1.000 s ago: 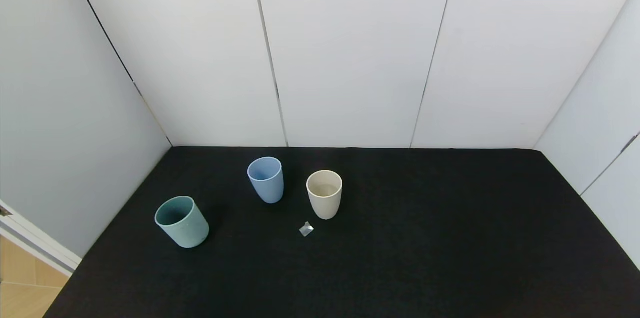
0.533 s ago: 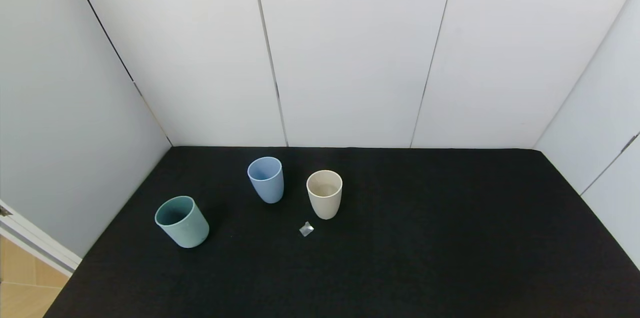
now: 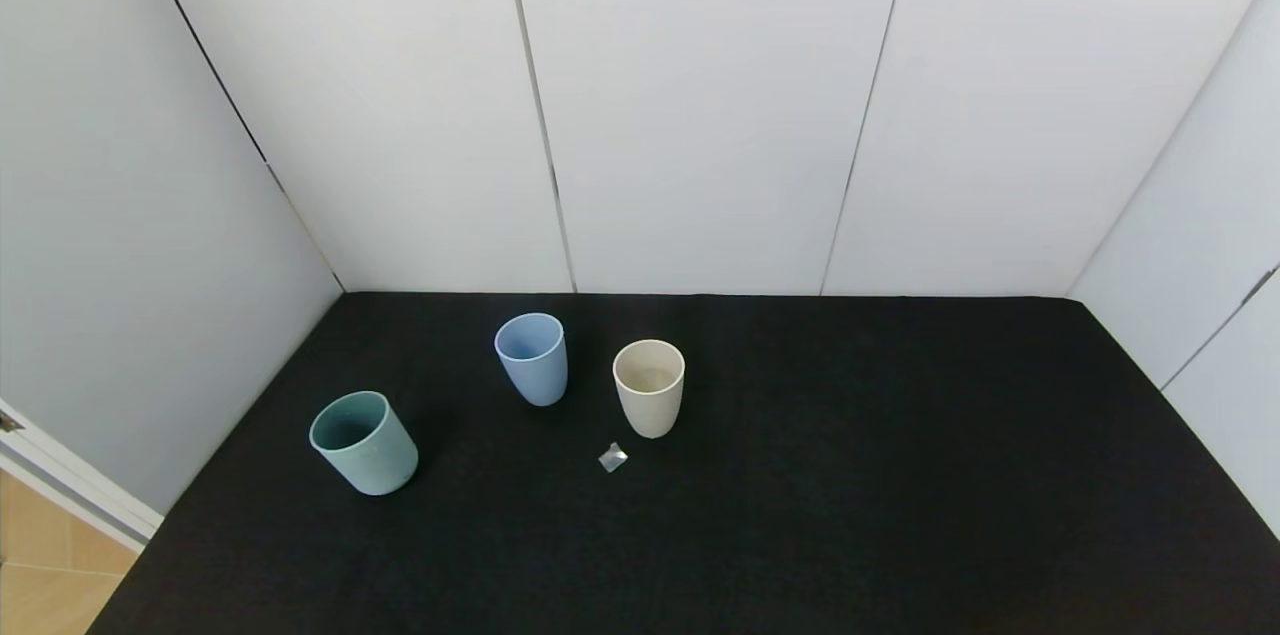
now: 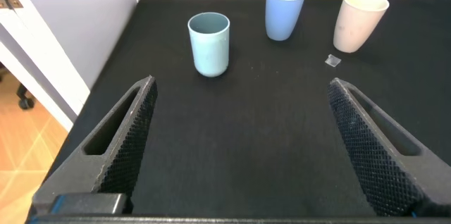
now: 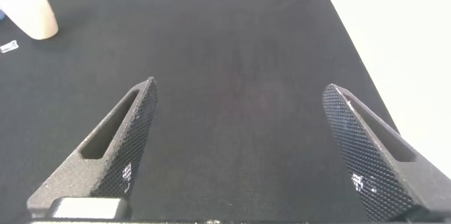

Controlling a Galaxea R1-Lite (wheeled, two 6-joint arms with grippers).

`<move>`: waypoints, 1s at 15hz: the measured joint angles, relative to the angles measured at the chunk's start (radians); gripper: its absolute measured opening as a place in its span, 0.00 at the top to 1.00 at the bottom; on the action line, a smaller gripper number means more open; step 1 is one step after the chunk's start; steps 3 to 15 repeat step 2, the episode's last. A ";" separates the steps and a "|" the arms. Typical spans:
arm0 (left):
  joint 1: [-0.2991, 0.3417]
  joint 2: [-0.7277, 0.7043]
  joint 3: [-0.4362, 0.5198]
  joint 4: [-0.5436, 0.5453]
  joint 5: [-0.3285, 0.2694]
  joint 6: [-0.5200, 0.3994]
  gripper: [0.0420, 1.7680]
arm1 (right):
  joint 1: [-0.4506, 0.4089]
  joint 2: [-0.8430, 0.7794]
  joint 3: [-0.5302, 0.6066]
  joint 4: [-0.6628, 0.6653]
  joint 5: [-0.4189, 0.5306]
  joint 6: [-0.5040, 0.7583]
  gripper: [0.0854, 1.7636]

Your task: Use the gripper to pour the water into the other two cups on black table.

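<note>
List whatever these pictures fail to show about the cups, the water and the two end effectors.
- Water: none can be made out in the blue cup, teal cup or beige cup; the head view shows only part of each inside.
- Beige cup, right wrist view: cut off by the edge.
- Clear scrap: too small to identify.
- Left end effector and right end effector: absent from the head view; only open fingers show in the wrist views.
</note>
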 joint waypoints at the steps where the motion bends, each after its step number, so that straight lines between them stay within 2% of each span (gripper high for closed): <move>1: 0.000 0.000 0.001 0.001 0.007 -0.016 0.03 | 0.000 0.000 0.000 0.000 0.000 0.000 0.03; 2: 0.000 0.000 0.001 0.000 0.009 -0.037 0.03 | 0.000 0.000 0.000 0.000 0.000 0.000 0.03; 15: 0.000 0.000 0.001 0.000 0.009 -0.037 0.03 | 0.000 0.000 0.000 0.000 0.000 0.000 0.03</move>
